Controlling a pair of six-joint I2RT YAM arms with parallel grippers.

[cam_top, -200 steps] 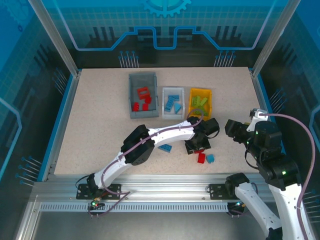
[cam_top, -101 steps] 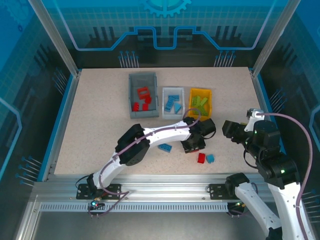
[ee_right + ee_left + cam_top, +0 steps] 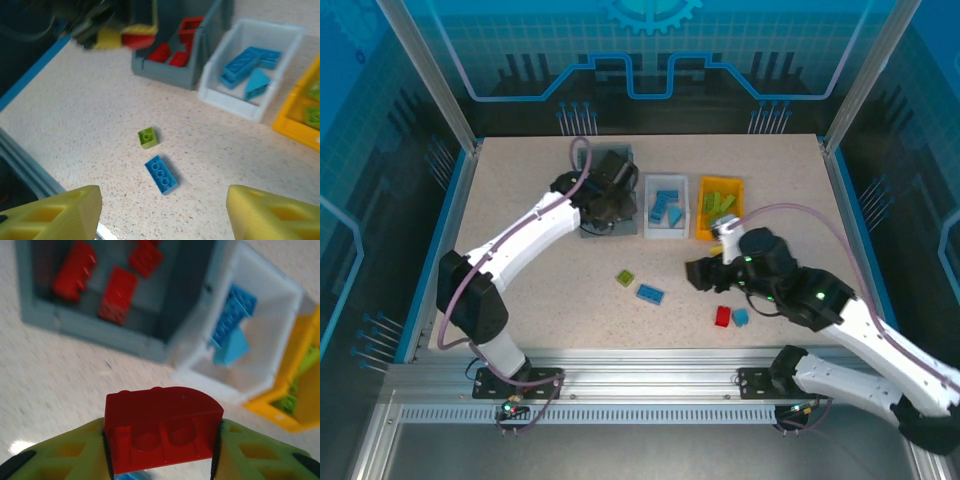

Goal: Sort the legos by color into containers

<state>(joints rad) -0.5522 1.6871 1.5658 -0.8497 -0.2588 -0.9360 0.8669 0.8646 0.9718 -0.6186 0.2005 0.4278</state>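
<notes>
Three bins stand in a row: dark grey bin, white bin, yellow bin. Four loose legos lie on the speckled beige tabletop: blue brick, small blue piece, red piece, lime brick. The left gripper pinches a red rounded brick near the dark grey bin. The right gripper is spread and empty. Blue panels wall the cell.

Left claw clamped, right claw agape

No words, labels, brand names or numbers can be read. A wordless gear emblem sits top centre on the blue back panel.
</notes>
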